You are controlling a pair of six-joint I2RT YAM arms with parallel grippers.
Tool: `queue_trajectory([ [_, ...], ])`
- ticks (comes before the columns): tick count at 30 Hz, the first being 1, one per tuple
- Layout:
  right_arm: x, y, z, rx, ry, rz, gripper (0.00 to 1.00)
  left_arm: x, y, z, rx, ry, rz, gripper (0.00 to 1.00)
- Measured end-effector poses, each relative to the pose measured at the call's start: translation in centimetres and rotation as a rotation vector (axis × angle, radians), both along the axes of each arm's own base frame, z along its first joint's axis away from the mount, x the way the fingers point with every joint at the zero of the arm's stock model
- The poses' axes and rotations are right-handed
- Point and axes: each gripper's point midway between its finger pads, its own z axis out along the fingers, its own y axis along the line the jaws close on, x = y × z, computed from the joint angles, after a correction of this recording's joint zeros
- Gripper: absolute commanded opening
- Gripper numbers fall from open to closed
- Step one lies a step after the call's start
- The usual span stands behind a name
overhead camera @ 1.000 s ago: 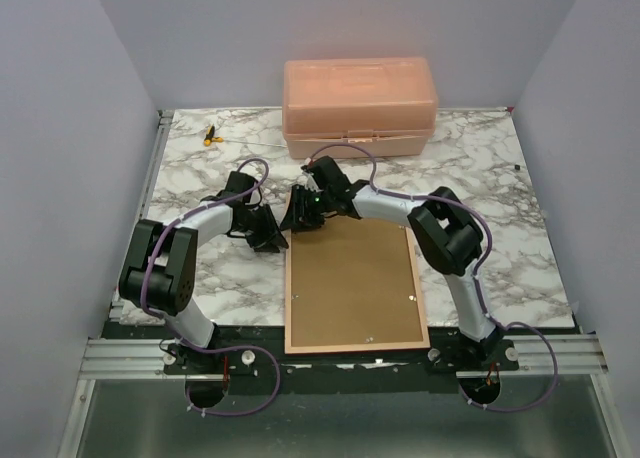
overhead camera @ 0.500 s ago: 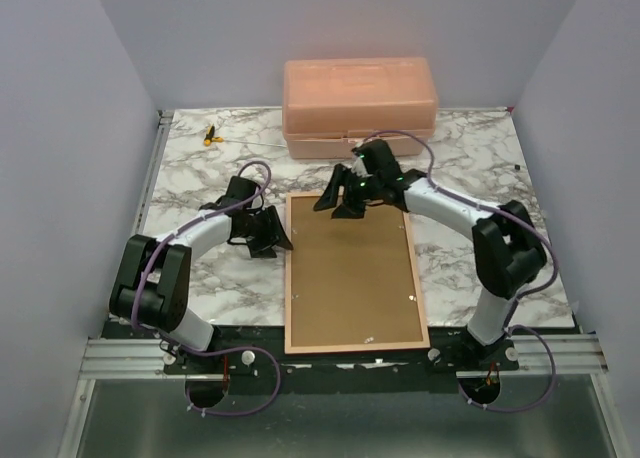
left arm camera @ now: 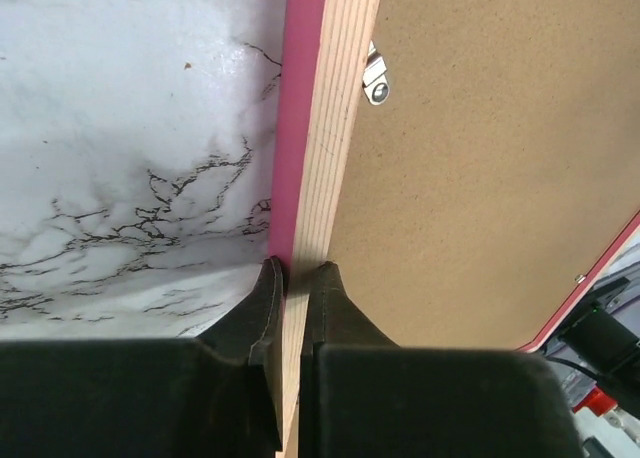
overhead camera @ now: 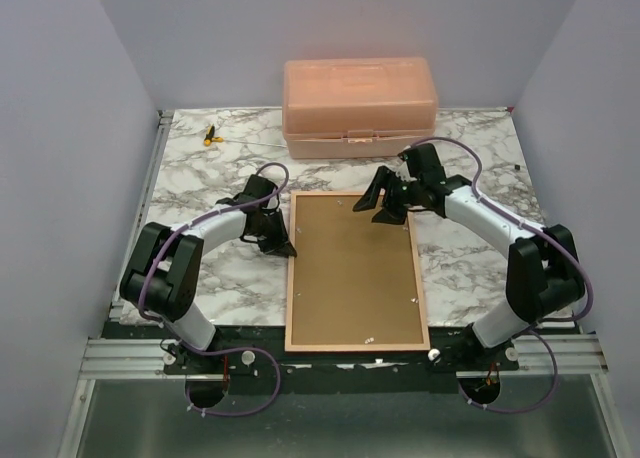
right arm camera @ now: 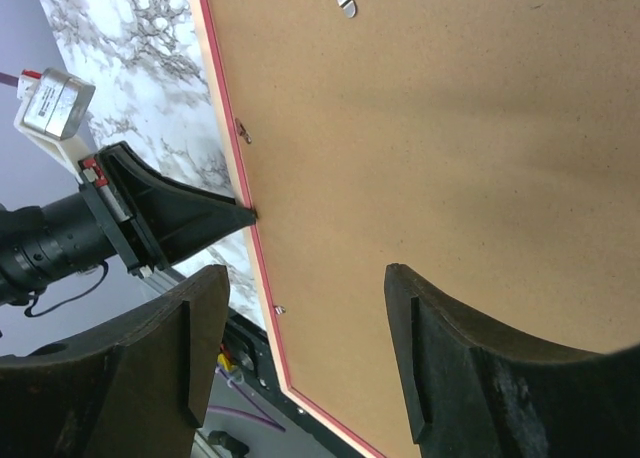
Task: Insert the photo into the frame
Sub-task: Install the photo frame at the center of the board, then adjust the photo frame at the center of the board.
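The frame [overhead camera: 289, 288] lies face down on the marble table, its pinkish-red and light wood border around the brown backing board [overhead camera: 350, 268]. My left gripper [overhead camera: 285, 246] is shut on the frame's left border near the far end. The wrist view shows its fingers [left arm camera: 265, 293] pinching the wood edge [left arm camera: 330, 128]. My right gripper [overhead camera: 378, 206] is open and empty, hovering over the far right part of the backing board [right arm camera: 420, 128]. Its midpoint [right arm camera: 305, 278] is above bare board. The photo is not in view.
A salmon-pink lidded box [overhead camera: 358, 106] stands just beyond the frame's far end. A small yellow and black tool [overhead camera: 210, 134] lies at the far left. Metal turn clips [left arm camera: 376, 81] sit on the backing edge. The frame's near end reaches the table's front edge [overhead camera: 357, 350].
My right gripper has swung from the frame's far left corner to the right, over the far right of the backing, jaws open. The left gripper stays on the left border.
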Motion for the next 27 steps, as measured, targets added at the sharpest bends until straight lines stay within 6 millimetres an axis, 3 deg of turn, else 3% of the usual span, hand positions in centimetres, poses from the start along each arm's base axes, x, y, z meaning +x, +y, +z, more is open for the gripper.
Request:
queue_trajectory([
  [8,0.0,-0.6,0.0,-0.027,-0.006,-0.015,0.87,0.2,0.4,0.1,-0.048,0.006,0.092,0.00],
  [13,0.0,-1.3,0.3,-0.054,-0.024,-0.033,1.00,0.0,2.0,0.2,-0.060,0.009,0.199,0.00],
  [21,-0.5,-2.3,1.0,-0.093,-0.055,-0.054,1.00,-0.2,6.3,0.6,-0.050,-0.009,0.474,0.00],
  [27,-1.8,-4.0,-1.0,-0.179,0.010,-0.078,0.99,-1.1,8.3,1.4,-0.062,-0.072,0.648,0.00],
])
